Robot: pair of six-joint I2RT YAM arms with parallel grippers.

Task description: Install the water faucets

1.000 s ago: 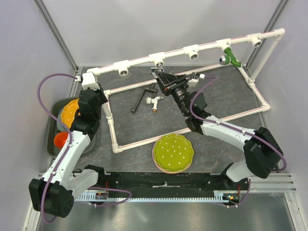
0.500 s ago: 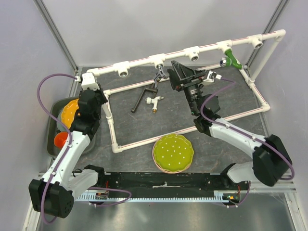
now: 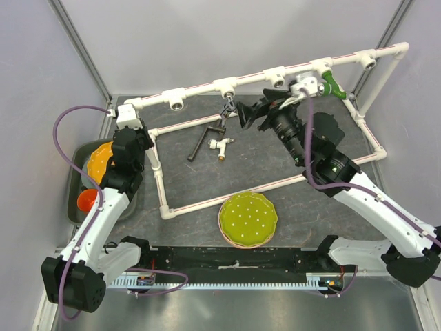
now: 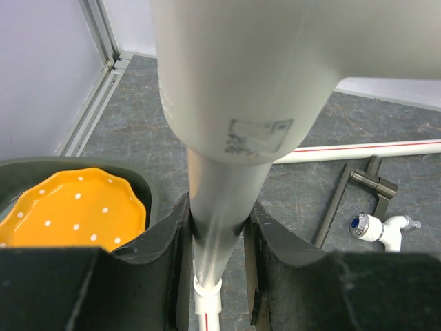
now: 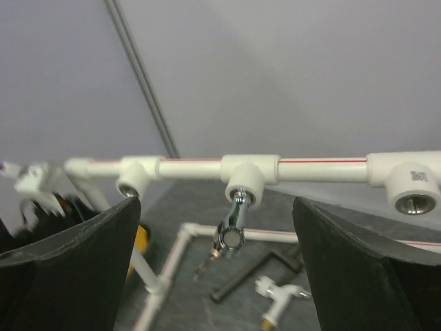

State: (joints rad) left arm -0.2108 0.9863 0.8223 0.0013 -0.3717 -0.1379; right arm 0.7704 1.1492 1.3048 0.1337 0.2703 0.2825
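The silver faucet point(image 5: 233, 224) was seen hanging from a tee socket point(image 5: 244, 181) of the pipe frame point(image 3: 200, 89), with the right hand point(image 3: 252, 112) spread wide near it and holding nothing. The left hand point(image 4: 217, 276) was clamped round an upright of the frame, apparently to steady it. The white faucet point(image 3: 222, 145) lay on the table point(image 3: 207, 179) next to the black bar point(image 3: 199, 143). How deeply the silver one was seated could not be told. The silver faucet was judged to be next, to be gripped again and turned further; later the white one should be taken by its body, brass end left free, and its thread lined up squarely with an empty socket before any turning was attempted.
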